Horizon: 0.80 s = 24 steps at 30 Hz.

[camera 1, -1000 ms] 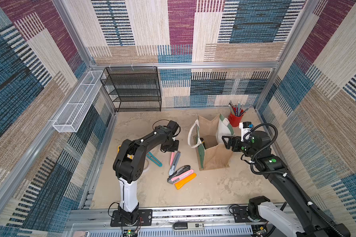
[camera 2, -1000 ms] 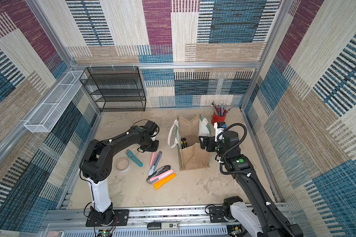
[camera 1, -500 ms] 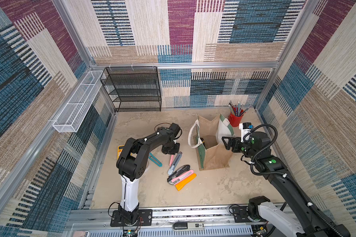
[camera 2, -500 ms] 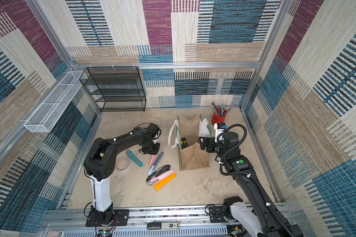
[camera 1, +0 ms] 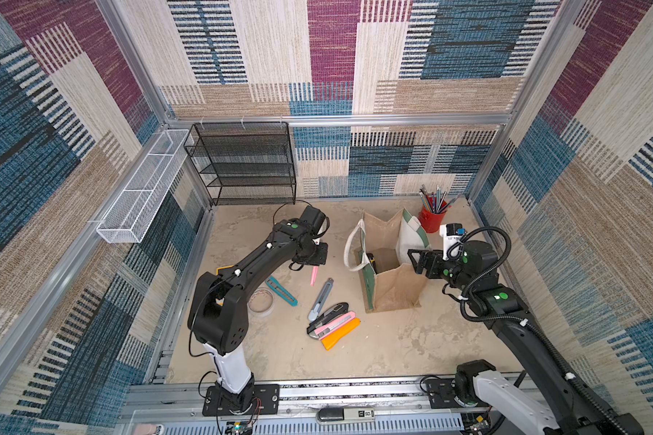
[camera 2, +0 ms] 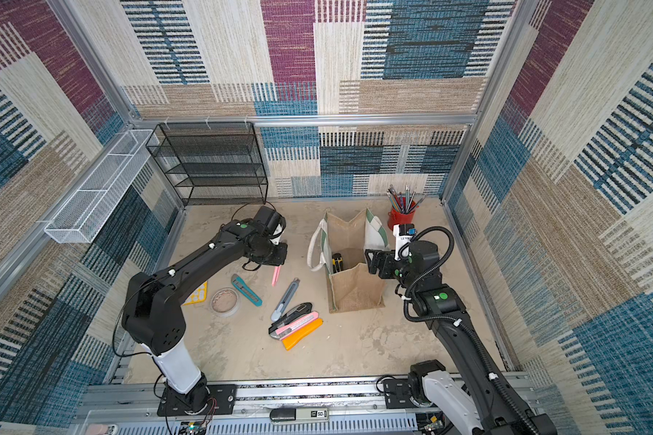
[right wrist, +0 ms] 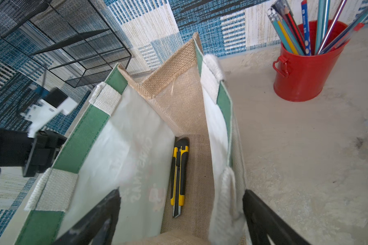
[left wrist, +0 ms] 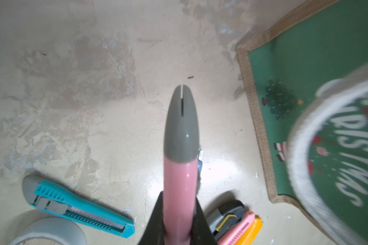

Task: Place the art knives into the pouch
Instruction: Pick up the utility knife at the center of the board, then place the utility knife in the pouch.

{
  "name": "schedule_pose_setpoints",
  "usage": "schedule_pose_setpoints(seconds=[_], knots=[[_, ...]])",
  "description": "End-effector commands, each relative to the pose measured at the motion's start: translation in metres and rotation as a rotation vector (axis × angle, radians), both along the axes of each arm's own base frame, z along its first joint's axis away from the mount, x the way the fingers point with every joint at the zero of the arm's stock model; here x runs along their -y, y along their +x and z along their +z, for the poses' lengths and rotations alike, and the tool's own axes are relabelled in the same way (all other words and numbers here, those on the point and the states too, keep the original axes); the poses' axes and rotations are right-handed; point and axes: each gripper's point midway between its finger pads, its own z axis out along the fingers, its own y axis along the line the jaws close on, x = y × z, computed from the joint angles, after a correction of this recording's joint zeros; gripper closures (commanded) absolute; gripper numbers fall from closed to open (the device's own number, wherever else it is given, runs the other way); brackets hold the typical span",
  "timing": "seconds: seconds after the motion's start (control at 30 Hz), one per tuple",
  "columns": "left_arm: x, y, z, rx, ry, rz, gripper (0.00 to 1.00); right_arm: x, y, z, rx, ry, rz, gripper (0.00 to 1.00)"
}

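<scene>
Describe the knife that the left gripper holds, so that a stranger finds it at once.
Start at the jute pouch standing mid-table; the left gripper hangs just beside its green front. Shut in it is a slim pink art knife with a grey nose. Unlike the other knives, it is off the table, pointing down.

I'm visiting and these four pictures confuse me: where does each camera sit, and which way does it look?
Top views: high above the front edge, looking down at both arms, the pouch and loose knives.
Left wrist: on the left arm, looking along the left gripper, shut on the pink art knife, down at the table.
Right wrist: on the right arm, looking past the right gripper, whose jaws straddle the pouch wall, into the pouch at a yellow-black knife.
Shared: the pouch shows in all.
</scene>
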Motion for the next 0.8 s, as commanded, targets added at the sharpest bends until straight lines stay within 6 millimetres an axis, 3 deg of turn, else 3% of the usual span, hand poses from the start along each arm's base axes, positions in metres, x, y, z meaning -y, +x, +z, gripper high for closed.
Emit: schedule_pose_setpoints(seconds=[0.0, 0.2, 0.37, 0.63, 0.77], knots=[[0.011, -0.004, 0.036, 0.047, -0.08, -0.015, 1.0, -0.004, 0.0, 0.008, 0.012, 0.033, 0.012, 0.09], [0.05, -0.011, 0.111, 0.189, -0.181, -0.097, 1.0, -0.005, 0.0, 0.005, 0.009, 0.04, 0.015, 0.09], [0.089, -0.018, 0.159, 0.27, -0.265, -0.178, 1.0, -0.005, -0.001, 0.005, 0.011, 0.047, 0.013, 0.09], [0.146, -0.016, 0.194, 0.349, -0.357, -0.273, 1.0, -0.005, -0.004, 0.006, 0.02, 0.058, 0.012, 0.09], [0.17, -0.011, 0.195, 0.378, -0.392, -0.301, 1.0, -0.006, -0.007, 0.01, 0.029, 0.072, 0.019, 0.09]])
